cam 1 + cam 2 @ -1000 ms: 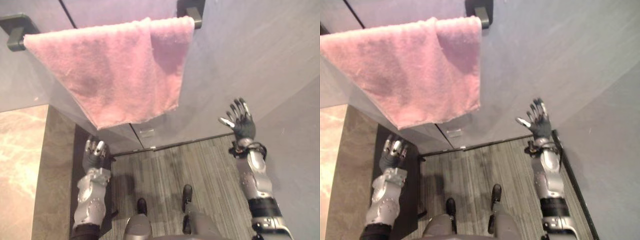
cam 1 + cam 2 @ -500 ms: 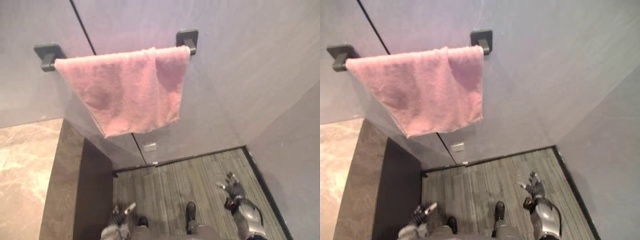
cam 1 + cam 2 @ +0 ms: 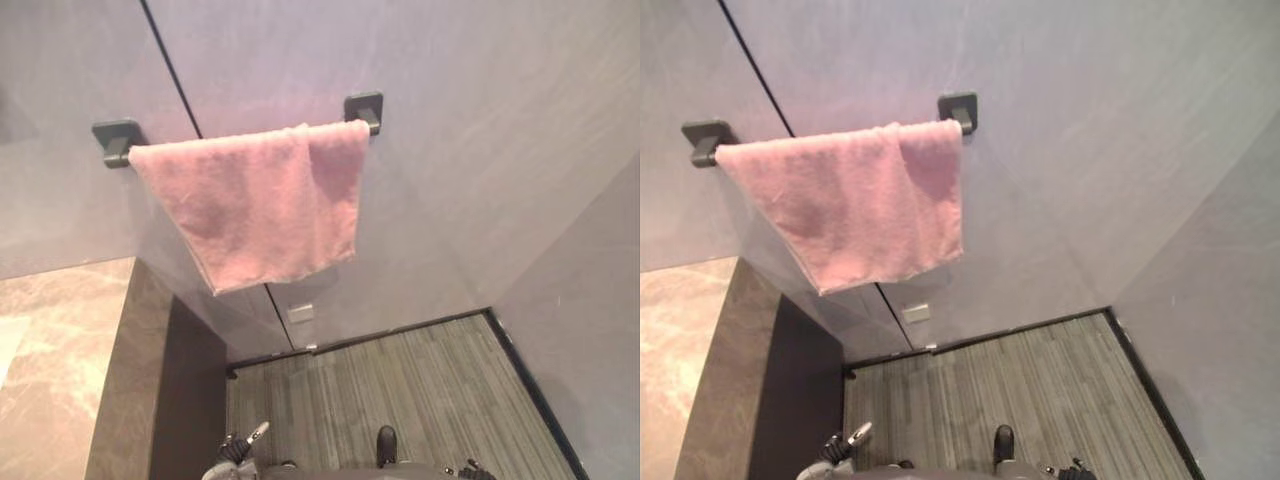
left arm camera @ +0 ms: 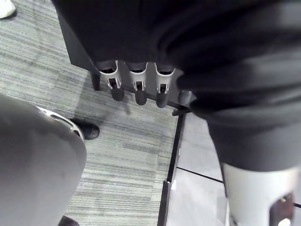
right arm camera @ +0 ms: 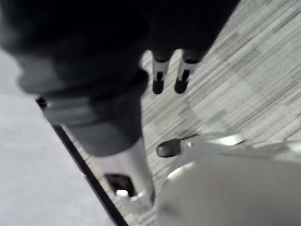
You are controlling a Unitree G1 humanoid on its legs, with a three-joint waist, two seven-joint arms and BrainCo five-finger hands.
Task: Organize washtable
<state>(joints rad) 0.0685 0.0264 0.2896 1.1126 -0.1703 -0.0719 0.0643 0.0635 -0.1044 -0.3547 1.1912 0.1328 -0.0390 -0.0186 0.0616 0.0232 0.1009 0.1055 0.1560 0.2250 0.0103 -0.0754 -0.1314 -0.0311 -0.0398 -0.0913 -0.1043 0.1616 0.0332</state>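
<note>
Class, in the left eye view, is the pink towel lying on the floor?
No, the pink towel hangs draped over the dark wall rail, well above the striped floor.

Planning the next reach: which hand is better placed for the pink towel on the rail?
Probably the left hand: both hang low, but it is under the towel, while the right hand lies off to its right.

The towel (image 3: pixel 260 205) is plain pink; its brackets (image 3: pixel 364 108) are black. The wall (image 3: pixel 480 150) is pale lilac-grey with one thin dark seam (image 3: pixel 169 65). The floor (image 3: pixel 400 380) is grey, finely striped. The countertop (image 3: pixel 50 340) is marbled beige-brown, its side panel (image 3: pixel 195 390) dark brown.
</note>
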